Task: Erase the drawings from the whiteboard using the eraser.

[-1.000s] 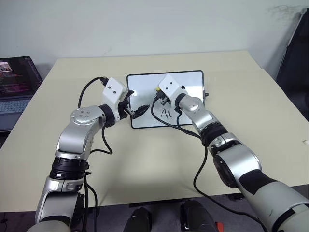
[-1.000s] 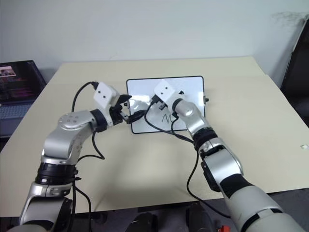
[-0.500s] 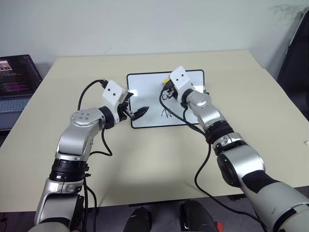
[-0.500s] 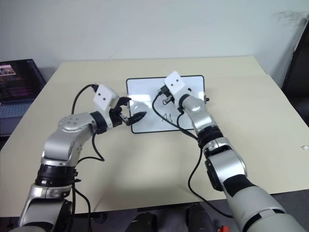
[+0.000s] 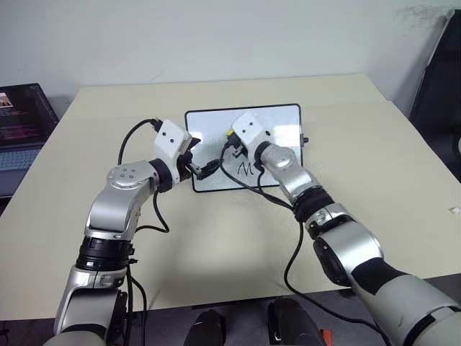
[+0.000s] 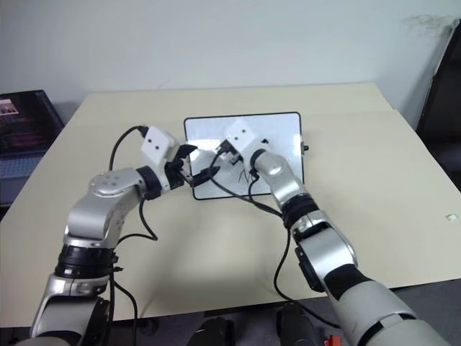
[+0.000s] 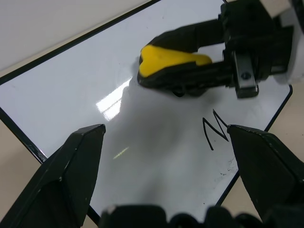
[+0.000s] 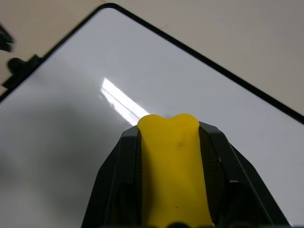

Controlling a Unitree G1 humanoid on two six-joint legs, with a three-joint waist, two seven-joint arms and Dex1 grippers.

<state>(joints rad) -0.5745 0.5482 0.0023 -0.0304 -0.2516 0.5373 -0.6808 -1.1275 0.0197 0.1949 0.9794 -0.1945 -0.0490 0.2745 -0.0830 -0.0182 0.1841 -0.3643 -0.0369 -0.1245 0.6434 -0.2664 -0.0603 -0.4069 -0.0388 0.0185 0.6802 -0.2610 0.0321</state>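
The whiteboard [image 5: 277,148] lies flat in the middle of the table, its black frame all round. My right gripper [image 8: 168,130] is shut on the yellow eraser [image 7: 166,59], which rests on the board's left half, above the M-like zigzag [image 7: 216,133]. That zigzag [image 5: 243,169] is the one drawing I can make out. The board around the eraser is blank and glossy. My left gripper [image 5: 205,167] stands open over the board's front left part, its fingers [image 7: 71,180] spread wide with nothing between them.
The tan table [image 5: 216,245] has free room on all sides of the board. An open laptop [image 5: 21,122] sits off the table's left edge. A dark object [image 5: 439,86] stands beyond the right corner. Black cables loop from the right wrist over the board's front edge.
My right gripper swept the eraser to the right and up across the board, then back to the left half. The left gripper kept its place.
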